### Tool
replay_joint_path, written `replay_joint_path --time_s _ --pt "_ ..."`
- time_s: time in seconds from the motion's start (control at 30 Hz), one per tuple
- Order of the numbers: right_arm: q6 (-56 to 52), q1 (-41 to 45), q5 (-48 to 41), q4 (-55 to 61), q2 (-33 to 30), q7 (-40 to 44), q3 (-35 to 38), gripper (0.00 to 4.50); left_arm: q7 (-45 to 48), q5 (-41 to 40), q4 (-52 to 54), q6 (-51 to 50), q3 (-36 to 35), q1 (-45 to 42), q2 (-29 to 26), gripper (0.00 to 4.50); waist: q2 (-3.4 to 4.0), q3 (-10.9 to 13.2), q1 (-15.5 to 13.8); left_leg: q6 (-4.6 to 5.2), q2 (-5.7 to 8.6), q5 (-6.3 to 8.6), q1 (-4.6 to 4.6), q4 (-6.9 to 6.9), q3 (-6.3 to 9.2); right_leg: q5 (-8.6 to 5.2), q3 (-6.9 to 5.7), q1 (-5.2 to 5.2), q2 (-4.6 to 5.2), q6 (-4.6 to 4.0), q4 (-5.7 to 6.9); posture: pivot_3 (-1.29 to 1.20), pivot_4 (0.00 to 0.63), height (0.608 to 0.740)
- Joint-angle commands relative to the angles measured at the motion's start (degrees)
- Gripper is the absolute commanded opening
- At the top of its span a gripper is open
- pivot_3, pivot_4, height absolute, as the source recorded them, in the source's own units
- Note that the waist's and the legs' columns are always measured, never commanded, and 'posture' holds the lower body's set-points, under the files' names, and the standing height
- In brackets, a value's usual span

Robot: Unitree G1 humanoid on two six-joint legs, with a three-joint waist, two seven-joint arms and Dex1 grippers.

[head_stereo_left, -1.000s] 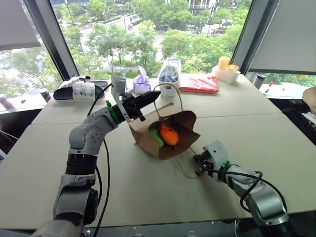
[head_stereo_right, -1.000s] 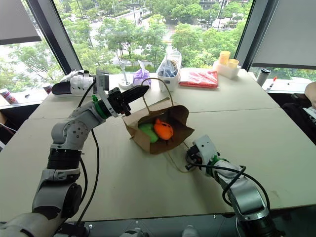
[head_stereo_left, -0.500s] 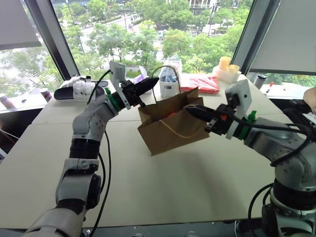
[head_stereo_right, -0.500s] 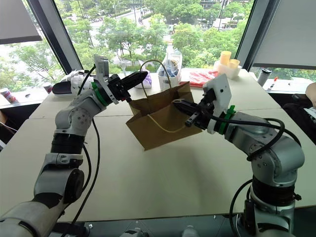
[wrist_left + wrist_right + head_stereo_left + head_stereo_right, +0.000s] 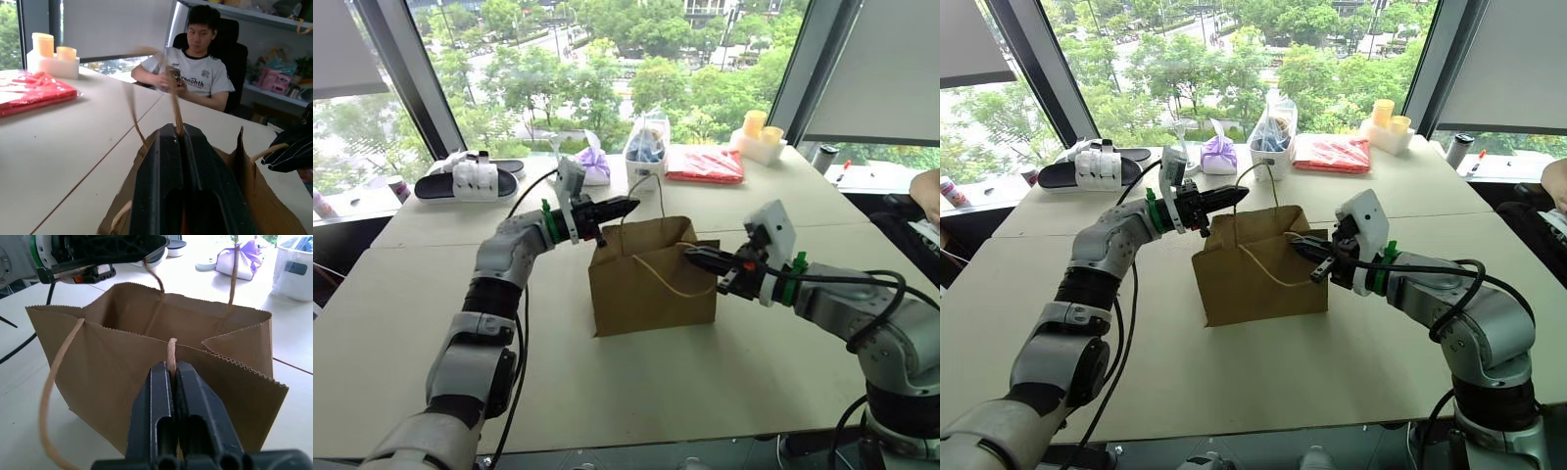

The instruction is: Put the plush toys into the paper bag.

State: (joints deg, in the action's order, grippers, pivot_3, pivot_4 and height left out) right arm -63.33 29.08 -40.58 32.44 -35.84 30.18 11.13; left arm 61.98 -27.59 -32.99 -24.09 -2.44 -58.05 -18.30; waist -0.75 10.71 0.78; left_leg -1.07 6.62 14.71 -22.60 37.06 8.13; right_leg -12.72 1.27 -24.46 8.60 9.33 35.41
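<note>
1. Standing upright near the middle of the pale grey table (image 5: 607,392) is the plain brown kraft paper bag (image 5: 651,294), mouth up; its base rests on the tabletop.
2. Left gripper (image 5: 628,205) at the bag's far rim; its black fingers (image 5: 181,161) are pressed together on the far tan twisted-cord handle (image 5: 643,191), which rises in a loop above them.
3. Right gripper (image 5: 693,257) at the near rim, fingers (image 5: 168,391) clenched on the root of the near cord handle (image 5: 170,348); the rest of that loop hangs slack down the bag's front.
4. Plush toys: I cannot tell whether they are inside; the wrist view into the open mouth shows bare paper walls, the bottom hidden; none lies on the table near the bag.
5. Judgement: if the toys are within, loading looks done; what is left is letting go of both handles.
</note>
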Motion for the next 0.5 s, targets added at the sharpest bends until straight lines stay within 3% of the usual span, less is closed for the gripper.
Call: replay_joint_path --time_s 0.03,0.2,0.5 --pt "0.3 1.7 -2.1 3.0 -2.2 -0.4 2.9 2.00 2.0 0.0 1.7 -1.2 -0.9 0.0 -2.9 1.90 0.00 0.0 0.0 0.01 0.00 0.00 0.00 0.00 0.00 0.00 0.00 0.00 0.00 0.00 0.00 0.00 0.150 0.740" --pt "-1.4 3.8 -6.4 4.3 -6.2 0.0 6.0 4.50 3.0 -0.6 4.0 -3.2 -2.2 0.6 -7.1 4.45 0.00 0.0 -0.1 0.01 -0.01 0.01 0.00 0.00 0.01 0.00 0.01 -0.02 0.01 0.00 0.00 0.00 0.150 0.740" --pt "-2.8 10.3 -14.1 0.5 -12.1 -1.1 13.5 4.50 7.1 -6.9 10.5 -15.4 -6.2 4.8 -15.7 4.45 0.01 0.0 0.0 0.05 -0.05 0.03 0.00 -0.02 0.04 0.00 0.01 -0.03 0.00 0.00 0.00 0.00 0.150 0.740"
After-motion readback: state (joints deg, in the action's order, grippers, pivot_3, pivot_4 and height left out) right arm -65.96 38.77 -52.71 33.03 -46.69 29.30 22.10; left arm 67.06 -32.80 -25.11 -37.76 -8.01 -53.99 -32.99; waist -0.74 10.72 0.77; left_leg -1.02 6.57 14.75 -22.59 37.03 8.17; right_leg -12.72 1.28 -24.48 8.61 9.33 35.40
